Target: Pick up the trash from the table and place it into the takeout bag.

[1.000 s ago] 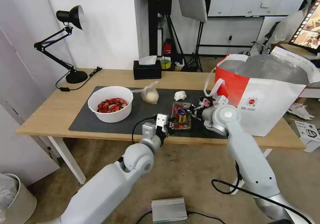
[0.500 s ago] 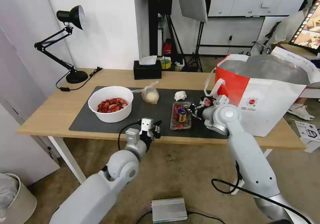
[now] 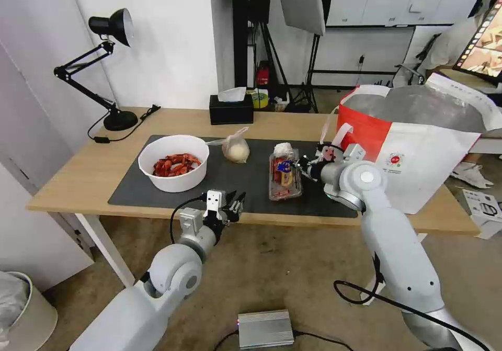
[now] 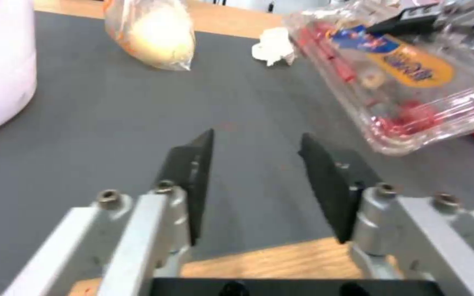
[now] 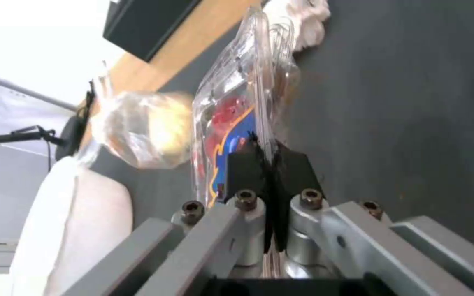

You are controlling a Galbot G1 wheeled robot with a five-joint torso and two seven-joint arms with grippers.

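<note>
My right gripper (image 3: 305,168) (image 5: 264,153) is shut on the rim of the clear clamshell tray (image 3: 284,176) (image 5: 228,102), which hangs tilted just above the dark mat (image 3: 246,181). My left gripper (image 3: 231,204) (image 4: 256,137) stands open over the table's front edge, holding nothing, with the tray (image 4: 401,78) off to its side. On the mat rest the white bowl (image 3: 173,162) of red shells, the knotted clear bag (image 3: 235,149) (image 4: 154,33) and the crumpled tissue (image 3: 283,148) (image 4: 274,46). The takeout bag (image 3: 418,147) stands open at the table's right end.
A black tissue box (image 3: 231,111) sits at the back of the light-wood table (image 3: 78,168), and a black desk lamp (image 3: 112,115) stands at the back left. A silver box (image 3: 265,328) with cables lies on the floor.
My left arm has drawn back and to the left, away from the tray, to the table's front edge. My right gripper has raised the tray, tipping it up off the mat.
</note>
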